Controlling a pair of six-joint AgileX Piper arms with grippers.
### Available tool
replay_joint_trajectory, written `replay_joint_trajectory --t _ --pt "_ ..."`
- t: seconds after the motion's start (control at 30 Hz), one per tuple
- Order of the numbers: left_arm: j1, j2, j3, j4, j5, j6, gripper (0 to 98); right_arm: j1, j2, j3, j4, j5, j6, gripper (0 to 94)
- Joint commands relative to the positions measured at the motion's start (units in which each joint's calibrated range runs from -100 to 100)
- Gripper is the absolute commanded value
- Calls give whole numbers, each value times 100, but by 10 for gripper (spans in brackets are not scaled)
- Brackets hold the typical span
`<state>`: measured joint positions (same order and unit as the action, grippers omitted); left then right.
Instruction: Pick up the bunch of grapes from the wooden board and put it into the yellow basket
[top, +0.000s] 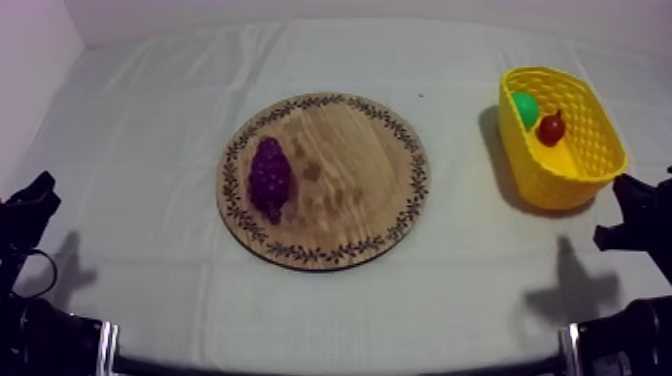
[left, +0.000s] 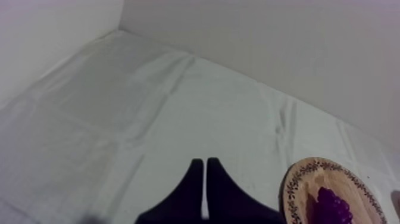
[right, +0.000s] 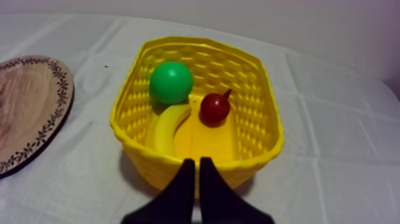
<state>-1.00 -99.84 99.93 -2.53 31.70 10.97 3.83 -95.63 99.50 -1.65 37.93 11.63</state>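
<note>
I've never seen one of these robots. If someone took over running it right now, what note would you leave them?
Left gripper: shut on nothing, parked beside the wooden board.
Right gripper: shut on nothing, just in front of the yellow basket.
Bunch of grapes: on the board, at the side away from the basket.
Basket holds a banana, a small red fruit and a green ball.
Done: nothing yet.
Left: grasp grapes, carry, drop in basket.
</note>
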Motion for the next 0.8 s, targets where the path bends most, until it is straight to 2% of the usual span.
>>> replay_joint_trajectory --t 0.0,0.3,0.5,0.57,0.63,0.7,0.77 --pt "2 2 -4 1 -1 0 0 0 -4 6 1 5 17 5" --pt "2 2 -4 1 -1 0 0 -98 -4 6 1 5 31 5" --pt "2 2 -4 1 -1 0 0 -626 -9 6 9 29 32 4" --pt "2 2 -4 1 -1 0 0 -844 -11 -33 41 221 10 3" --pt "2 2 -4 1 -1 0 0 -1035 -11 -89 72 338 197 3" --pt "2 2 -4 1 -1 0 0 -1258 36 -164 216 384 258 3" --pt "2 2 -4 1 -1 0 0 -1545 228 -287 457 384 128 4"
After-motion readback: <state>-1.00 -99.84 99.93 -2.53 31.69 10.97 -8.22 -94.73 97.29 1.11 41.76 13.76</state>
